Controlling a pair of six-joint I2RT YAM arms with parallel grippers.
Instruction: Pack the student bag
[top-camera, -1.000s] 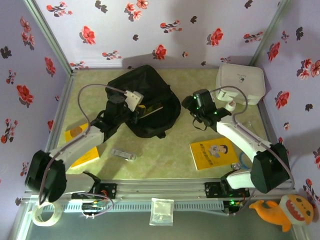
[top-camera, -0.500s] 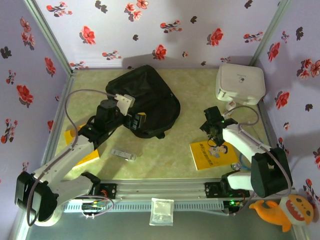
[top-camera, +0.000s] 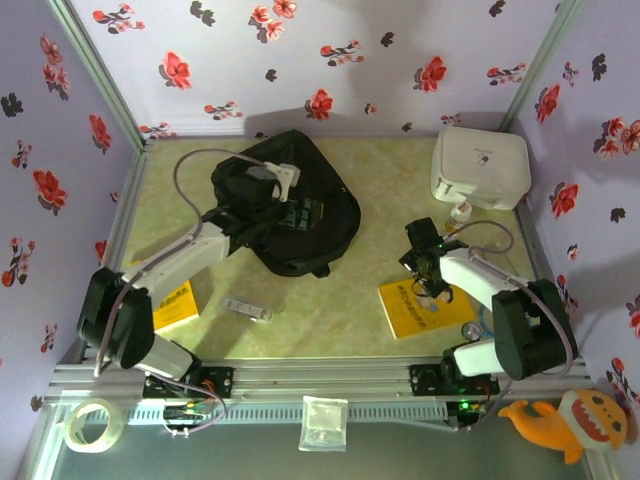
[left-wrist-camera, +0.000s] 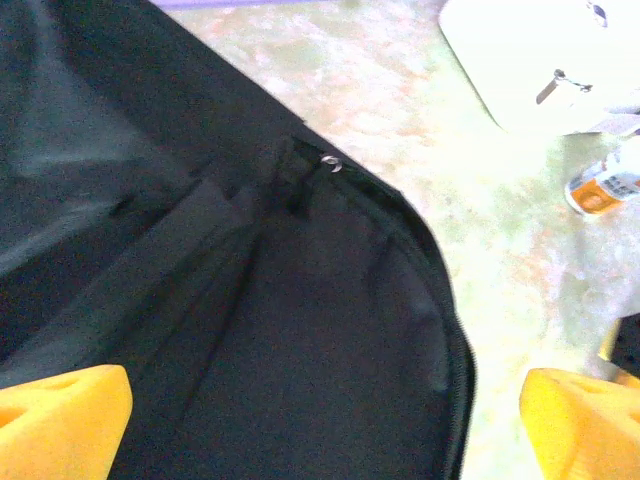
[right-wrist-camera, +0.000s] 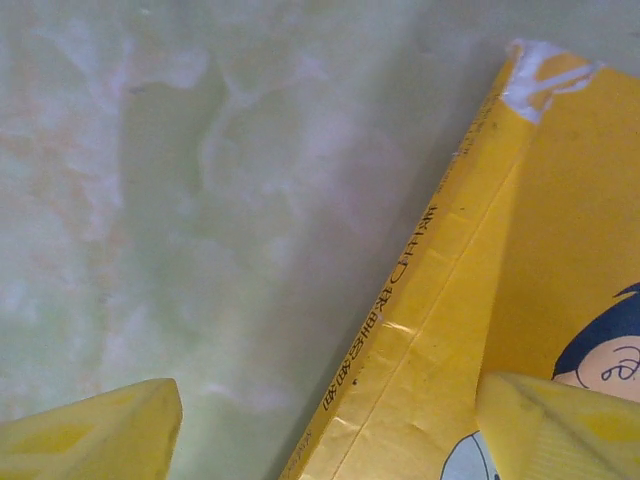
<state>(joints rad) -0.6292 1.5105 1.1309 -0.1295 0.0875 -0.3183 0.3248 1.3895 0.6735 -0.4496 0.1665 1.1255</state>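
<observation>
Student bag (top-camera: 325, 195), left fingers (top-camera: 293, 213) now farther over it, spread empty, right fingers (top-camera: 430, 281) spread at yellow book (top-camera: 420, 312)

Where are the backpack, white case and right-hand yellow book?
backpack (top-camera: 335, 222), top view, black fabric on its right side.
white case (top-camera: 480, 167), top view, middle of lid.
right-hand yellow book (top-camera: 415, 315), top view, bare front cover.

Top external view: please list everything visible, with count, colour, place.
student bag: 1, black, back centre-left
hard case: 1, white, back right corner
small bottle: 1, orange label, beside case
right book: 1, yellow, front right
left book: 1, yellow, front left
flat strip: 1, pale, front centre
tape roll: 1, pale, off-table, near left
clear pouch: 1, near edge, centre
plush toy: 1, orange, near right
left pincer: 1, yellow, open over bag
right pincer: 1, yellow, open at right book
</observation>
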